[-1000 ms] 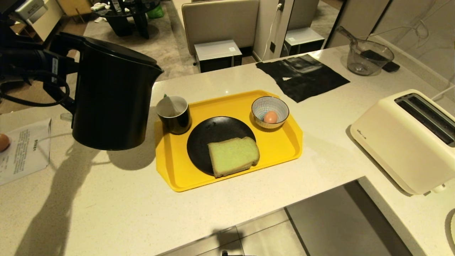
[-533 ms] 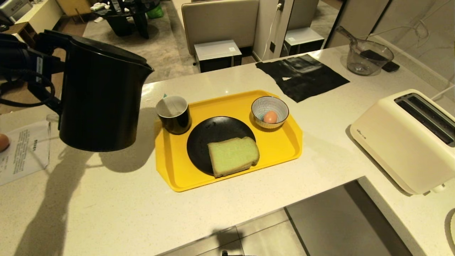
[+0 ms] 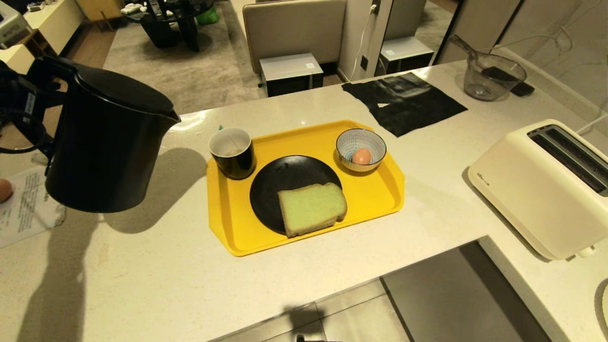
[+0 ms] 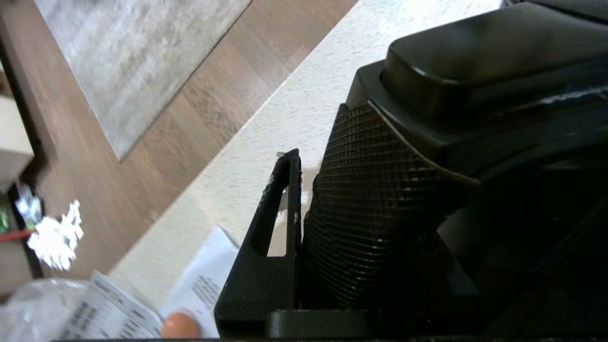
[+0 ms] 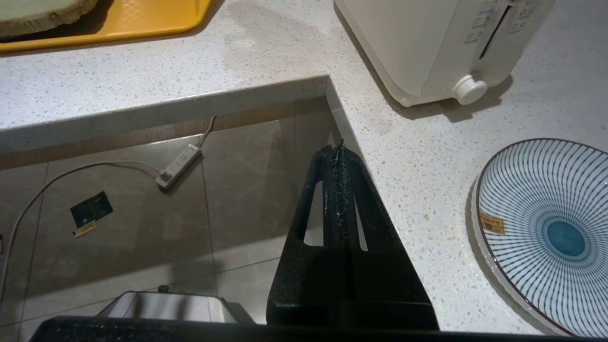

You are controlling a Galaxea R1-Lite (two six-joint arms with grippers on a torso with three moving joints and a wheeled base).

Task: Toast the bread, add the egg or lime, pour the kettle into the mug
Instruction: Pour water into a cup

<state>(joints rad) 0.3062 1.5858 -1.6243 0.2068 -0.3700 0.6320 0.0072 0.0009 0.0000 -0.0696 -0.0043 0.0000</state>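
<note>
- Tall matte-black jug kettle (image 3: 107, 145), lid on, held off the speckled white counter (image 3: 332, 280) at far left, clear of the yellow plastic tray (image 3: 380, 199), roughly upright, spout toward the tray.
- Left gripper (image 4: 304, 223) clamped on the kettle's ribbed black handle (image 4: 375, 209), one finger (image 4: 266, 251) pressed flat against it.
- Glossy black mug with white inside (image 3: 232, 152) stands on the tray's back left corner; contents hard to tell.
- Round black plate (image 3: 280, 183) mid-tray holds the thick pale-green bread slice with tan crust (image 3: 311, 208), at the plate's near right edge.
- Blue-and-white striped bowl (image 3: 361, 148) at the tray's back right holds one light-brown egg (image 3: 361, 156).
- Second egg (image 3: 4, 190) on a printed paper sheet (image 3: 26, 211) at the left edge.
- Cream two-slot toaster (image 3: 546, 185) at right, slots look empty.
- Clear glass measuring jug (image 3: 491, 76) at far back right.
- Right gripper (image 5: 339, 190) pinched fully together, holding nothing, hanging over the counter's inner corner near a striped plate (image 5: 546, 232).
</note>
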